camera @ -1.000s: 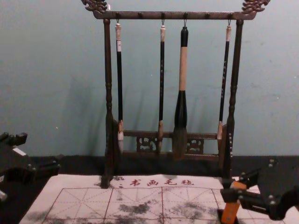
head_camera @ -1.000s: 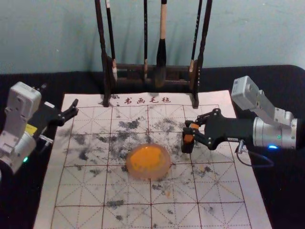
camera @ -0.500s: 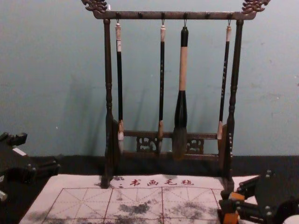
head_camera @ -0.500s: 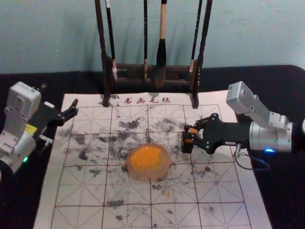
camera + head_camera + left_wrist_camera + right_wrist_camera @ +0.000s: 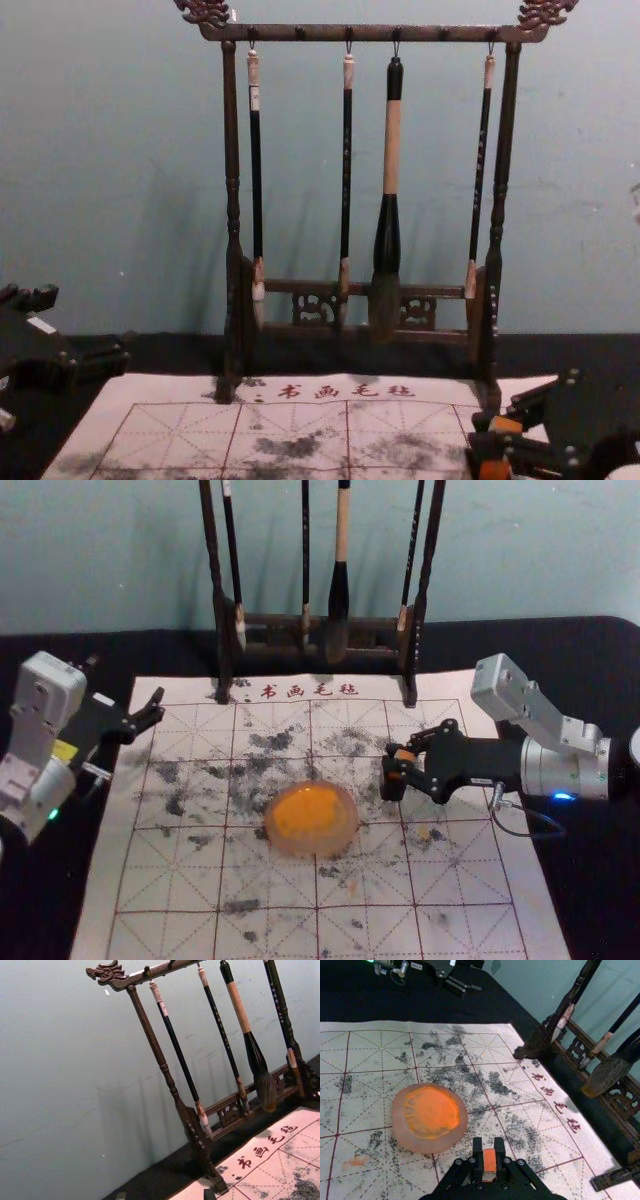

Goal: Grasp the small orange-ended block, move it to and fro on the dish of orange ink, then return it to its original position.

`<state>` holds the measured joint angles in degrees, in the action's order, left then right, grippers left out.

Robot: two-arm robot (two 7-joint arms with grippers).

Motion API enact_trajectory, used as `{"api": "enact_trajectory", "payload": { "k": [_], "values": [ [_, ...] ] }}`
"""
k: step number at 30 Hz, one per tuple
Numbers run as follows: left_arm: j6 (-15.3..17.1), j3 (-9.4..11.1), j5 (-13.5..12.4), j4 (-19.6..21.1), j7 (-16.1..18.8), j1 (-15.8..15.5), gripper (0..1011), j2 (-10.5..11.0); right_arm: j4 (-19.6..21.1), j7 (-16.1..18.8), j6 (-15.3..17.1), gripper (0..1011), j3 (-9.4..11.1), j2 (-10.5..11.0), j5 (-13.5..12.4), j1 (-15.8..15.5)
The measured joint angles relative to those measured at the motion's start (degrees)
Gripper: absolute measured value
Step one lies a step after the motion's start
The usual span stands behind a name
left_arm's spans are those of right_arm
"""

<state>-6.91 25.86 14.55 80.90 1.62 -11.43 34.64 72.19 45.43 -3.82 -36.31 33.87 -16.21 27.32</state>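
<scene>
In the head view, my right gripper is shut on the orange-ended block, low over the mat, to the right of the dish of orange ink. The right wrist view shows the right gripper pinching the block, its orange face visible, apart from the dish. Whether the block touches the mat, I cannot tell. Parked over the mat's far left corner, my left gripper is open; its fingertips barely enter the left wrist view, wide apart.
A dark wooden rack with several hanging brushes stands behind the mat's back edge. The white gridded mat, stained with black smudges, lies on a black cloth. The large brush hangs right of the rack's middle.
Over the last second my right gripper and the block it holds have come down toward the mat, the gripper also shifting slightly to the front. The left arm and the dish have stayed put.
</scene>
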Motion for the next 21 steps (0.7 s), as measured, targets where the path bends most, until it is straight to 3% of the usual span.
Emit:
{"api": "enact_trajectory", "payload": {
  "k": [6, 7, 17, 20, 21],
  "values": [
    [0.0, 0.0, 0.0, 0.0, 0.0, 0.0, 1001, 0.0, 0.0, 0.0, 0.0, 146, 0.0, 0.0, -0.1, 0.0],
    [0.0, 0.0, 0.0, 0.0, 0.0, 0.0, 1001, 0.0, 0.0, 0.0, 0.0, 207, 0.0, 0.0, -0.1, 0.0],
    [0.0, 0.0, 0.0, 0.0, 0.0, 0.0, 1001, 0.0, 0.1, 0.1, 0.0, 481, 0.0, 0.1, -0.1, 0.0],
    [0.0, 0.0, 0.0, 0.0, 0.0, 0.0, 1001, 0.0, 0.1, 0.1, 0.0, 624, 0.1, 0.1, -0.2, 0.0],
    [0.0, 0.0, 0.0, 0.0, 0.0, 0.0, 1001, 0.0, 0.1, 0.1, 0.0, 624, 0.1, 0.1, -0.2, 0.0]
  ]
}}
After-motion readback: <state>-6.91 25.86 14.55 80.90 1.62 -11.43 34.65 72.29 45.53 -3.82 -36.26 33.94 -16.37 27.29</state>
